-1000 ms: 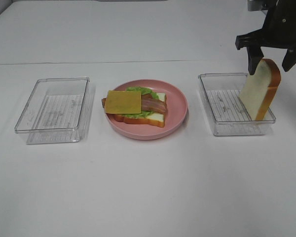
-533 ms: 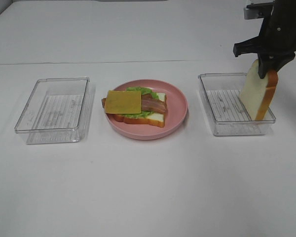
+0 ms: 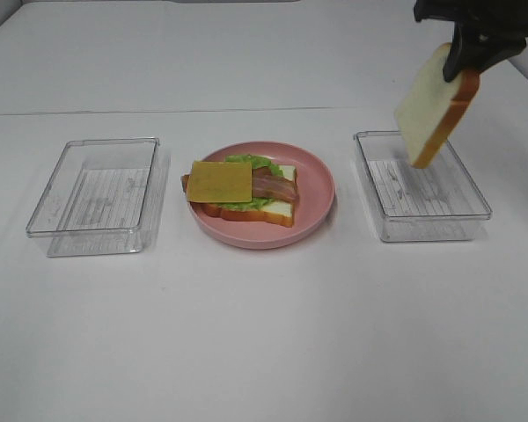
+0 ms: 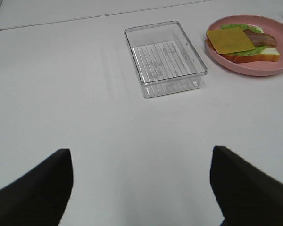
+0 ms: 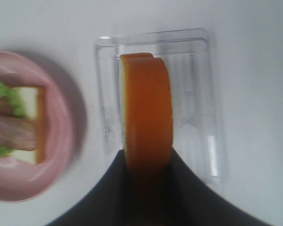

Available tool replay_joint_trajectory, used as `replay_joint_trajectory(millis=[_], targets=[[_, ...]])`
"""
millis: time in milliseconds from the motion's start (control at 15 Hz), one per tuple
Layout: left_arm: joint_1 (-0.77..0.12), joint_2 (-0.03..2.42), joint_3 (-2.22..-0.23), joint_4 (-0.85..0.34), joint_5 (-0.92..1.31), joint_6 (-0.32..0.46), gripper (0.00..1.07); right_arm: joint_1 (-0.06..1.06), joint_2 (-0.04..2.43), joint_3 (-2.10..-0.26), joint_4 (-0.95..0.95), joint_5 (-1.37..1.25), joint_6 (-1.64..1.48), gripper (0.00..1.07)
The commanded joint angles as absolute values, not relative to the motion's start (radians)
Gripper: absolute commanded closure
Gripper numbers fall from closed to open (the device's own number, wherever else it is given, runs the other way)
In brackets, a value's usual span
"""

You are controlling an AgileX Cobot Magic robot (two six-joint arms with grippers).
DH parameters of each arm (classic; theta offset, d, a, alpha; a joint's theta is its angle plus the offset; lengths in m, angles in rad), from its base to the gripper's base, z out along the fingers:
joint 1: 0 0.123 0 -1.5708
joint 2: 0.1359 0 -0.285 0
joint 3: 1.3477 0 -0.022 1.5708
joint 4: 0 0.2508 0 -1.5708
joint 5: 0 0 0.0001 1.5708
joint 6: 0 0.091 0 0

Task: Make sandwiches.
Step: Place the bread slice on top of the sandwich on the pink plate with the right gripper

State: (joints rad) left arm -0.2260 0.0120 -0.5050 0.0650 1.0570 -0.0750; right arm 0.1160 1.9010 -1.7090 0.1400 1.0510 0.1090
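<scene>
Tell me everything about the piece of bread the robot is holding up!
The bread slice is a toy: pale white face, orange-brown crust all round, rounded top. It looks thick and spongy. The right gripper pinches it by its top edge, so it hangs tilted in the air above the clear box on the right, touching nothing but the fingers. From the wrist camera you see mostly its crust edge.

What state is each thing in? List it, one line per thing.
Bread slice: held in the air, tilted, over the right container.
Right gripper: shut on the bread slice.
Left gripper: open, empty.
Open sandwich: on the pink plate, cheese uppermost, untopped.
Right container: empty.
Left container: empty.
</scene>
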Motion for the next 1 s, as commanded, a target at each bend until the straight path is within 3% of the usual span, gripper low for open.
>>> replay_joint_trajectory(millis=[67,200,533,867,1000], targets=[[-0.230,0.008,-0.502,0.056,1.047,-0.078,0.30,0.119,1.874,-1.705,0.419,1.044,0.000,1.07],[-0.230,0.008,-0.502,0.056,1.047,-0.078,0.30,0.169,1.881,-1.634,0.700,0.947,-0.130,1.07],[-0.230,0.008,-0.502,0.056,1.047,-0.078,0.30,0.304,1.882,-1.407,1.025,0.637,-0.267,1.07],[-0.230,0.008,-0.502,0.056,1.047,-0.078,0.30,0.316,2.026,-1.331,1.459,0.598,-0.511,1.07],[-0.230,0.008,-0.502,0.056,1.047,-0.078,0.30,0.316,2.068,-1.331,1.487,0.597,-0.514,1.07]])
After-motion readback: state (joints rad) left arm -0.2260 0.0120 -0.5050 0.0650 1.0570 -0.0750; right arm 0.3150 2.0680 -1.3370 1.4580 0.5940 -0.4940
